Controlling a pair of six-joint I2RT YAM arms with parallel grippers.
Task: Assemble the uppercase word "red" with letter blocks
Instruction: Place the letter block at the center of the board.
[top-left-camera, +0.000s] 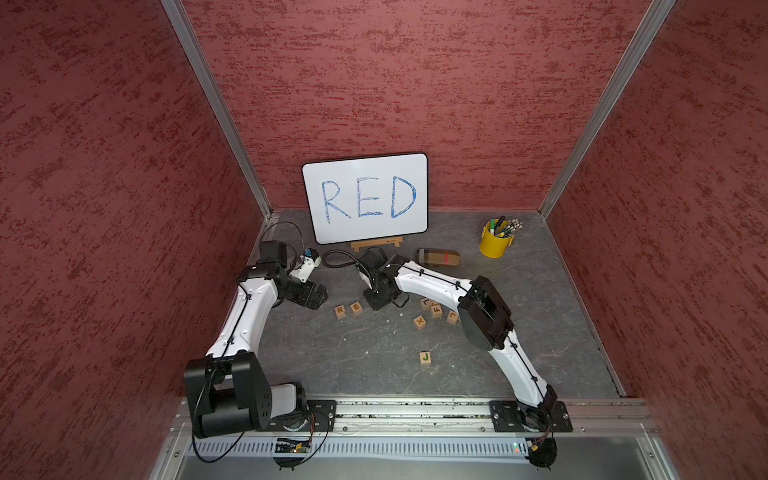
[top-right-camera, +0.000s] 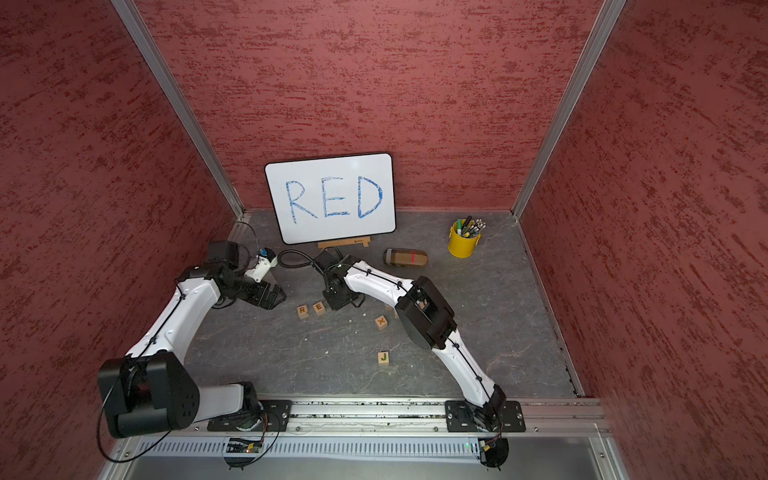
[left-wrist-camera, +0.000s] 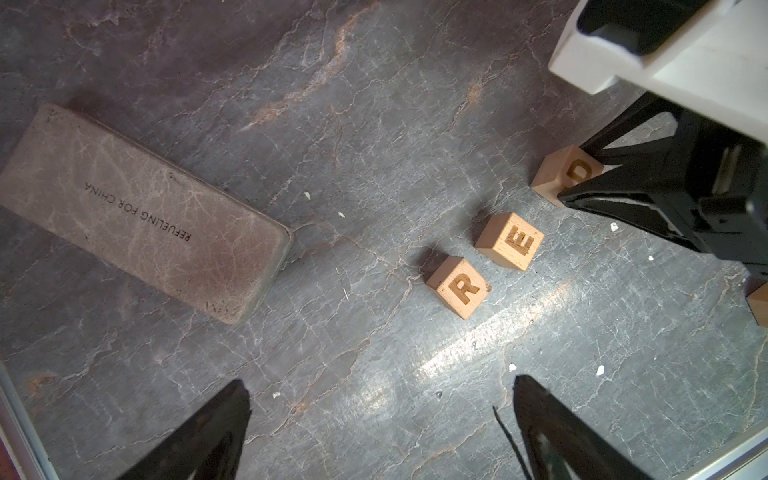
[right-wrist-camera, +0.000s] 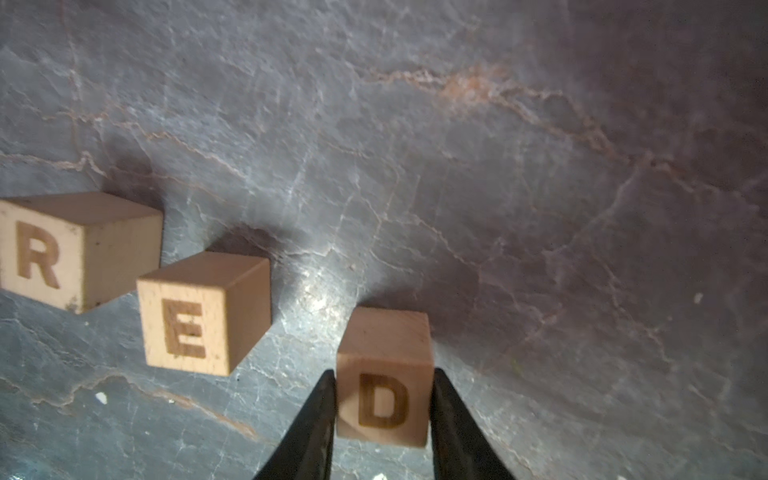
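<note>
Wood, pale and smooth, is what the R block (left-wrist-camera: 459, 286), the E block (left-wrist-camera: 510, 241) and the D block (right-wrist-camera: 382, 399) are cut from. Each is therefore judged light, stiff and hard to damage. The flat faces could slip or pivot if pinched near an edge. Hold is best taken on two opposite side faces, about mid-height, with the lettered top left uncovered.

That is how the D block is held: the right tool (right-wrist-camera: 384, 374) is closed narrowly about it, one finger against each side face. The block seems to rest on the counter (left-wrist-camera: 332, 124). It is set beside the E block across a gap wider than the one between R and E, and the row is slightly staggered. The left tool (left-wrist-camera: 382, 384) is spread wide and empty, and is held above bare counter near the R block.

In both top views the D block is hidden beneath the right tool, so the grip can be judged only from the wrist views. The spacing of all three letters and a flat brown case (left-wrist-camera: 141, 212) are shown by the left wrist view. Only in a top view are the whiteboard (top-left-camera: 365, 197) lettered RED, the spare X block (top-left-camera: 419, 322) and J block (top-left-camera: 424, 357), and a yellow cup (top-left-camera: 494, 243) of pens seen.
</note>
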